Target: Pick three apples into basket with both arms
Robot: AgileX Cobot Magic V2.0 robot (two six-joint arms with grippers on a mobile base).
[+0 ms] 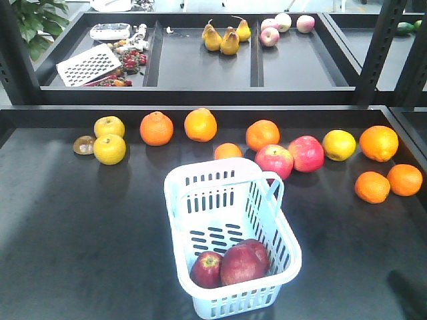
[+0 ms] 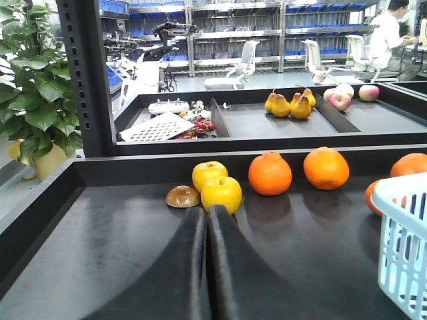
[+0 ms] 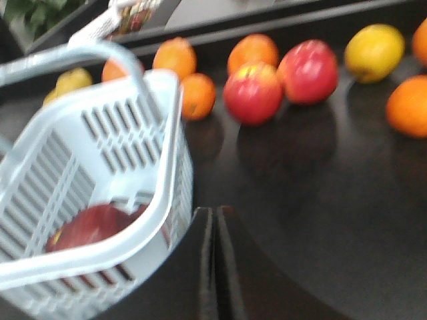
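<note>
Three dark red apples (image 1: pixel 230 262) sit in the pale blue-white slotted basket (image 1: pixel 189 180); two other red apples lie behind it, ahead of the closed, empty right gripper (image 3: pixel 214 263). Left gripper (image 2: pixel 206 267) closed too.

Black table (image 1: pixel 80 233): basket (image 1: pixel 200 183), oranges (image 1: pixel 156 129), apples (image 1: pixel 273 161), yellow fruits (image 1: pixel 109 149), possibly nut (image 1: pixel 84 145).

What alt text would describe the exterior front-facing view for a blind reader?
A pale blue-white slotted plastic basket on a black table holds three dark red apples. Two red apples, oranges and yellow round fruits lie behind it.
</note>
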